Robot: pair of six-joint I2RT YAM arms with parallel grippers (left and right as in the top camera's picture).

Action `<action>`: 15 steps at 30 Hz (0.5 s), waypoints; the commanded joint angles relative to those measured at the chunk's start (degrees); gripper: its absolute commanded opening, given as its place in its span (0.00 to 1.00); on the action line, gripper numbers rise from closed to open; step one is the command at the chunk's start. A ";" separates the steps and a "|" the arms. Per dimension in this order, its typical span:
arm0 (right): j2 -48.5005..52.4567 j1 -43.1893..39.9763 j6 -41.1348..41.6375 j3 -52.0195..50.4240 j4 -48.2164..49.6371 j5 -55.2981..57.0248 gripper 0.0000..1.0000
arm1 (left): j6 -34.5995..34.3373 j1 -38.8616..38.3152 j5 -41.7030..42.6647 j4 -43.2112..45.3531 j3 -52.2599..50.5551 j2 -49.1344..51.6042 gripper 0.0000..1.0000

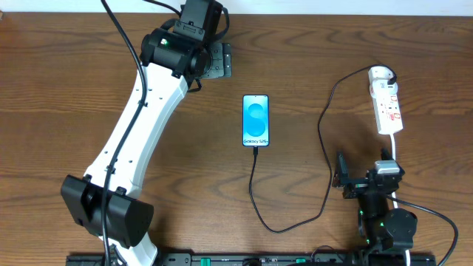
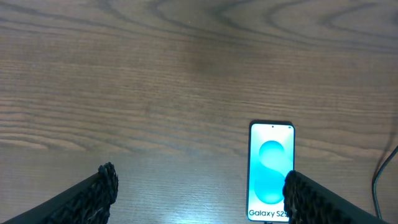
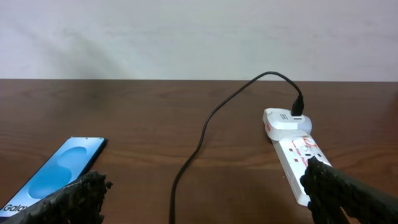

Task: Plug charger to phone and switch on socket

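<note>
The phone (image 1: 256, 120) lies face up mid-table, its blue screen lit. It also shows in the left wrist view (image 2: 271, 171) and the right wrist view (image 3: 56, 171). The charger's black cable (image 1: 323, 148) runs from the phone's bottom edge, loops toward the front, and rises to the white adapter (image 1: 380, 74), which sits in the socket (image 1: 389, 109). The cable (image 3: 199, 143), the adapter (image 3: 283, 119) and the socket (image 3: 297, 155) also show in the right wrist view. My left gripper (image 1: 216, 60) (image 2: 199, 193) is open and empty, left of and beyond the phone. My right gripper (image 1: 366, 181) (image 3: 205, 193) is open and empty, in front of the socket.
The socket's thick white cord (image 1: 397, 151) runs toward the front beside the right arm. The left arm (image 1: 140, 125) stretches diagonally over the left half of the wooden table (image 1: 74, 89). A pale wall (image 3: 186, 37) stands behind the table.
</note>
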 commanded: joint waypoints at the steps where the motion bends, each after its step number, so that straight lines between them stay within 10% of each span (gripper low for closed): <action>1: -0.50 1.86 1.11 -0.13 -0.52 3.10 0.99 | -0.07 0.24 -1.16 -0.13 -0.04 0.31 0.87; 15: -0.50 2.27 -1.05 -0.13 -0.57 3.45 0.99 | -0.07 0.24 -1.16 -0.13 -0.04 0.31 0.87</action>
